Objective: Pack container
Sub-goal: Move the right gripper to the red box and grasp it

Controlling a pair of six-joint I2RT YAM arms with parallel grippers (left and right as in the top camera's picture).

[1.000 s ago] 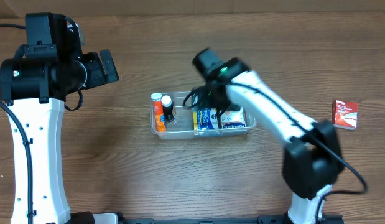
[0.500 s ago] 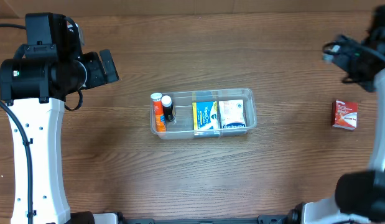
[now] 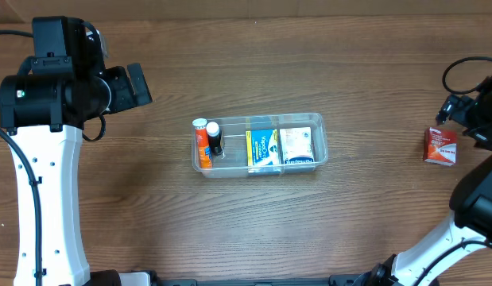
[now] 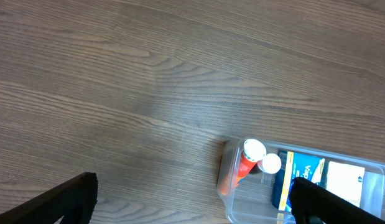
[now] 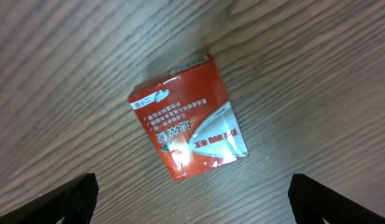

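Container (image 3: 234,151) at table (image 3: 309,63) centre holds two bottles (image 3: 202,144), two boxes (image 3: 263,149). We've one red box (image 5: 188,124) left, well right. Right gripper (image 5: 192,205) hovers over it, jaws wide, empty; left gripper (image 4: 192,202) open too.

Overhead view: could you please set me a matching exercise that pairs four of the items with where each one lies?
Things:
1. red box
2. orange tube
3. blue-and-yellow box
4. white box

Places:
A. in the container, at its left end in this view
B. on the table, outside the container
C. in the container, at its right end in this view
D. in the container, about the middle

Pairs: 1-B, 2-A, 3-D, 4-C
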